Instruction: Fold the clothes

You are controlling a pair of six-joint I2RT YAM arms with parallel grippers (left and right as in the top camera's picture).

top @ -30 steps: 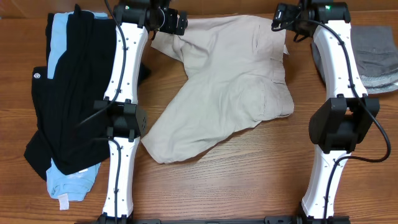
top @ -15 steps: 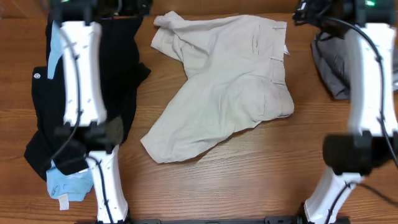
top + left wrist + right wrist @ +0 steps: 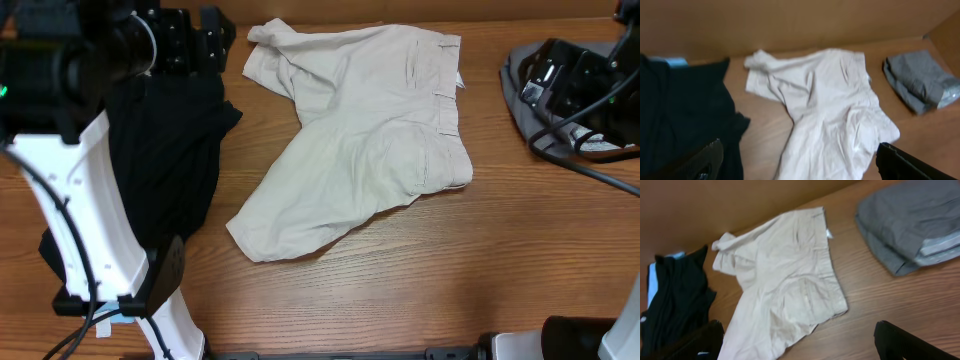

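Beige shorts [image 3: 370,130] lie crumpled and partly folded in the middle of the wooden table, waistband to the right; they also show in the left wrist view [image 3: 830,115] and the right wrist view [image 3: 785,280]. My left gripper [image 3: 188,40] is raised high above the black clothes at the far left. In its wrist view the left gripper [image 3: 800,167] is wide open and empty. My right gripper [image 3: 560,80] is raised over the grey stack at the far right. In its wrist view the right gripper [image 3: 800,347] is wide open and empty. Neither touches the shorts.
A pile of black clothes [image 3: 170,160] with a light blue piece [image 3: 652,287] under it lies at the left. A folded grey stack [image 3: 910,225] sits at the back right, partly hidden by my right arm in the overhead view. A brown wall [image 3: 790,25] closes the far side.
Both arms have lifted away from the shorts' far edge and swung outward, the left over the black pile, the right over the grey stack. The shorts lie as before.
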